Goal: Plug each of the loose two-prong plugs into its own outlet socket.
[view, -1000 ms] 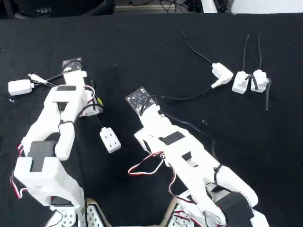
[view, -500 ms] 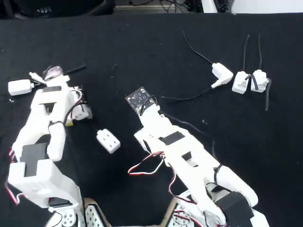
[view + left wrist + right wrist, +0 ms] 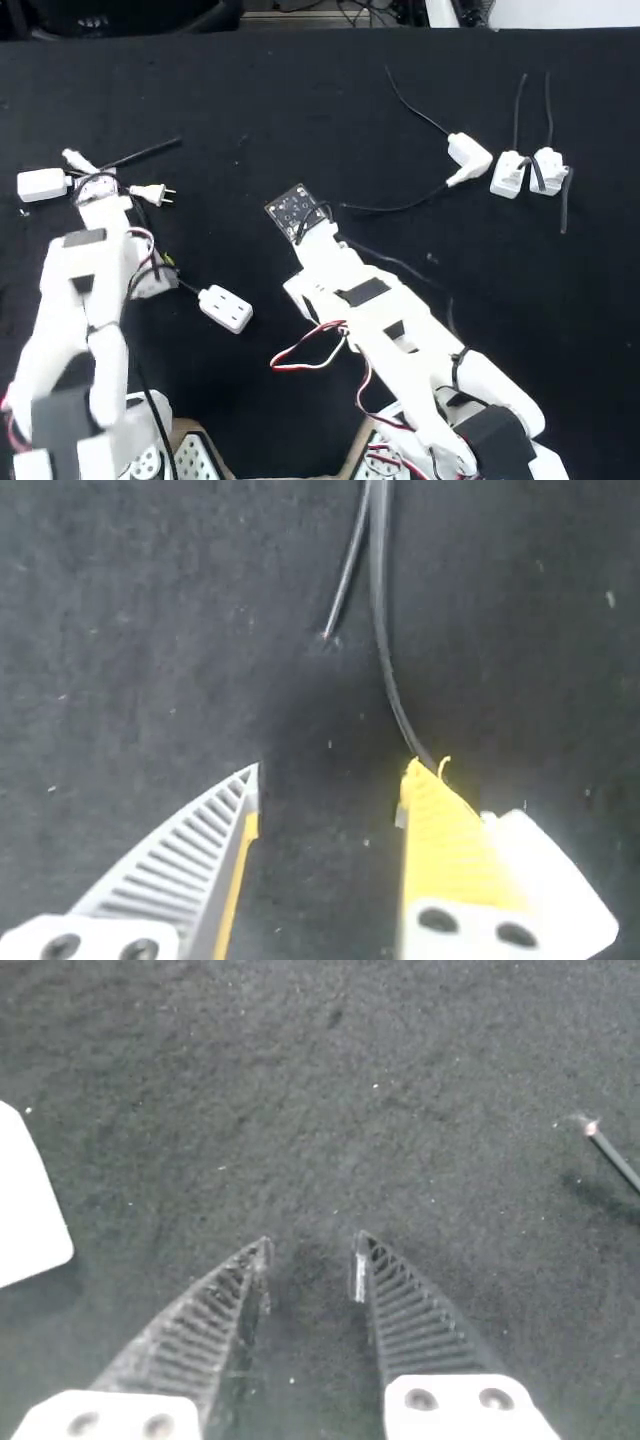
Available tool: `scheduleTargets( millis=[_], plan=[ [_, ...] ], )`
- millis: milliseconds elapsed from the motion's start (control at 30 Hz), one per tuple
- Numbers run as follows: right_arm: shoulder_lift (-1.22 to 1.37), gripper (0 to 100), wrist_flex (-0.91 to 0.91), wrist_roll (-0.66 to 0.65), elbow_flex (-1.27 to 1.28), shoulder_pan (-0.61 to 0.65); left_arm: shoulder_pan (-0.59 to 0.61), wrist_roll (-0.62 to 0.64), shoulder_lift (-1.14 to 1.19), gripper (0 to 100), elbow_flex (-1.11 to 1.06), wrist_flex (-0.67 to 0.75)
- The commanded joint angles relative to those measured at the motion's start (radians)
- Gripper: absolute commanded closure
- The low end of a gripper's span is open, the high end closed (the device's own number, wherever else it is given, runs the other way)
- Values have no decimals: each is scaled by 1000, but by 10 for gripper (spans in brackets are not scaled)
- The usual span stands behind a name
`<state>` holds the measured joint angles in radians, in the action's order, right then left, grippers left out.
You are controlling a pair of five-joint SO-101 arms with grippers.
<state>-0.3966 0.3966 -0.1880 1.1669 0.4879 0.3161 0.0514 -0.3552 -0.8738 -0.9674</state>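
Observation:
A loose two-prong plug point(image 3: 151, 193) on a black cord lies on the black cloth at the left. Just in front of it is my left gripper point(image 3: 95, 190), open over bare cloth point(image 3: 330, 780), with two black cords point(image 3: 378, 630) running away ahead of its fingertips. A white outlet block point(image 3: 225, 308) lies between the two arms. My right gripper point(image 3: 295, 212) is at the table's middle, open and holding nothing point(image 3: 310, 1250). At the far right a white angled plug point(image 3: 468, 158) lies beside two white outlet blocks point(image 3: 508, 173) point(image 3: 548, 168).
A white adapter point(image 3: 40, 183) and a small white plug point(image 3: 75, 160) lie at the far left. Thin black cords point(image 3: 410, 100) trail across the back right. A white block's corner point(image 3: 25, 1210) and a cord end point(image 3: 610, 1155) flank the right gripper.
My left arm has drawn back toward the near left. The two-prong plug now lies uncovered on the cloth. The white outlet block between the arms shifted and turned a little. The right arm kept still.

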Motion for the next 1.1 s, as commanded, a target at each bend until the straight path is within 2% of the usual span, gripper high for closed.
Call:
scheduleTargets(
  millis=[0,167,267,367,533,600,767,1067],
  plan=[
    [-38,868,11,0,-54,-18,31,-66,-147,773,-21,3],
    [-105,868,109,2,-71,52,74,-71,-230,773,-30,18],
    [-185,865,135,-6,-33,158,73,23,-233,773,-79,87],
    [-236,863,143,-6,-2,252,81,60,-242,773,-134,161],
    [-203,758,143,0,-21,341,108,107,-235,773,-145,169],
    [-151,758,141,0,-54,374,136,137,-235,773,-137,169],
    [12,772,138,0,-176,399,237,212,-244,773,-136,169],
    [171,770,143,-6,-291,427,248,216,-244,773,-122,164]
  ],
)
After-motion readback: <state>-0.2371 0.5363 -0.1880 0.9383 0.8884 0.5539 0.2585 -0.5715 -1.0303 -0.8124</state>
